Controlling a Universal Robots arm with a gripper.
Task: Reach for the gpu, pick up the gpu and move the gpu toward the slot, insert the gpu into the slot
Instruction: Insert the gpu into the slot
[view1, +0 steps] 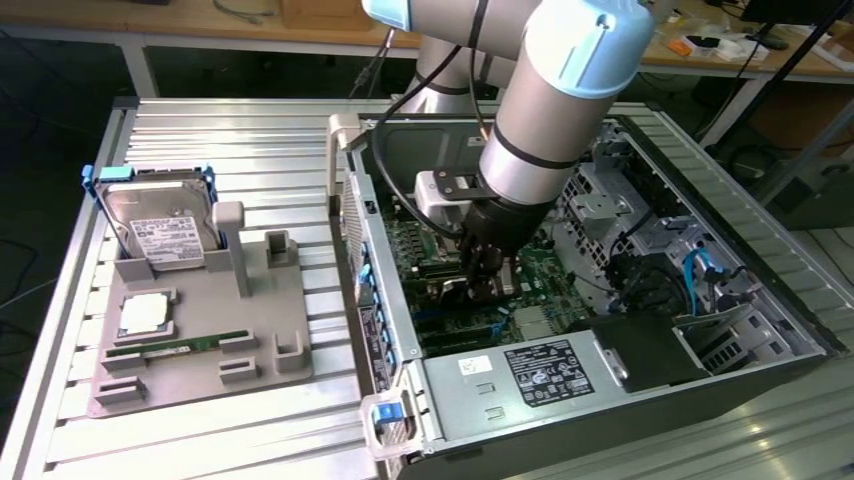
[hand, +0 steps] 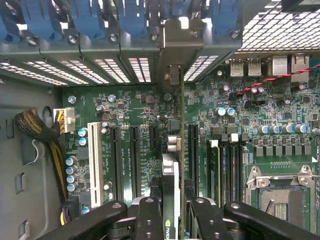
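Observation:
My gripper (hand: 172, 222) is shut on the gpu (hand: 170, 192), which I see edge-on as a thin card between the two black fingers (hand: 149, 217). The card runs from the fingers across the green motherboard (hand: 135, 107) to its metal bracket end (hand: 172, 47) at the case's rear wall. In the exterior view the gripper (view1: 483, 275) reaches down into the open computer case, with the gpu (view1: 457, 293) low among the board's parts. The slot is hidden under the card, so I cannot tell how far the card sits in it.
Black sockets (hand: 116, 160) and a white one (hand: 94, 162) lie beside the card, with memory sticks (hand: 213, 170) and a processor socket (hand: 280, 195) on the other side. Outside the case, a grey fixture (view1: 260, 345) holds a hard drive (view1: 160, 230) and a green memory stick (view1: 174, 347). The power supply (view1: 534, 375) fills the case's near end.

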